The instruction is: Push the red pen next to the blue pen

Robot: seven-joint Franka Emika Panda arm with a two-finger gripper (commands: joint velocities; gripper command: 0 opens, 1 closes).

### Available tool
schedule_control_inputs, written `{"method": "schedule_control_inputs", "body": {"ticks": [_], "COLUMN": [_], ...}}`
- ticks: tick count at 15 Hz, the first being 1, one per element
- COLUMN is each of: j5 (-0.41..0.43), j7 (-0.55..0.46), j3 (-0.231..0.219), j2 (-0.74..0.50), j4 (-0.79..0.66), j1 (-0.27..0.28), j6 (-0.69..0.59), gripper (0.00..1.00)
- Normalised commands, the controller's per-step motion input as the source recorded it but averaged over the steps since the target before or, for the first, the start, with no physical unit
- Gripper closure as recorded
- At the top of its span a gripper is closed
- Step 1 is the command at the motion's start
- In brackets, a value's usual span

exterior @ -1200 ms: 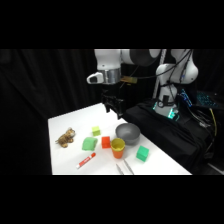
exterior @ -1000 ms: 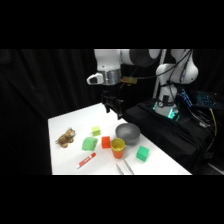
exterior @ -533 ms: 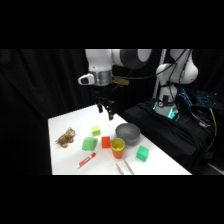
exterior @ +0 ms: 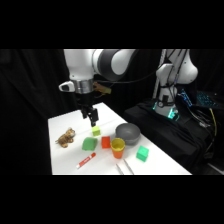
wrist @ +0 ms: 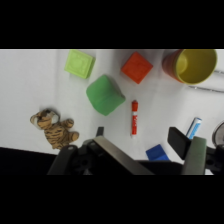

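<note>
Moved gripper [exterior: 93, 119] left over white table [exterior: 62, 160], dark room behind; fingers apart, holding nothing, above red pen [wrist: 134, 117]. Blue pen [wrist: 193, 128] nearby.

Bright white desk [exterior: 62, 125] against a dark, unlit room; both views soft, the near claw [wrist: 145, 150] linkage badly blurred

- The short red pen [wrist: 134, 117] with its white section looked like smooth, slightly glossy plastic.
- The striped tiger toy [wrist: 54, 129] appeared soft and furry (cloth or plush).
- The white table [wrist: 30, 85] was matt.
- The yellow cup [wrist: 196, 65] seemed smooth plastic.
</note>
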Motion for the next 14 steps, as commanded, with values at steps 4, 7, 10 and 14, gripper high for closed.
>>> {"method": "schedule_control_inputs", "body": {"ticks": [4, 7, 10, 14], "j5": [-0.075, -0.064, -0.069, -0.068], "j7": [-0.16, -0.17, -0.14, -0.13], "j3": [0.036, 0.058, 0.065, 0.074], "j2": [0.51, 0.42, 0.34, 0.34], "j4": [0.61, 0.53, 0.45, 0.39], "j1": [-0.069, -0.085, -0.078, -0.080], "j6": [0.03, 0.02, 0.00, 0.02], "gripper": [0.00, 0.00, 0.00, 0.00]}}
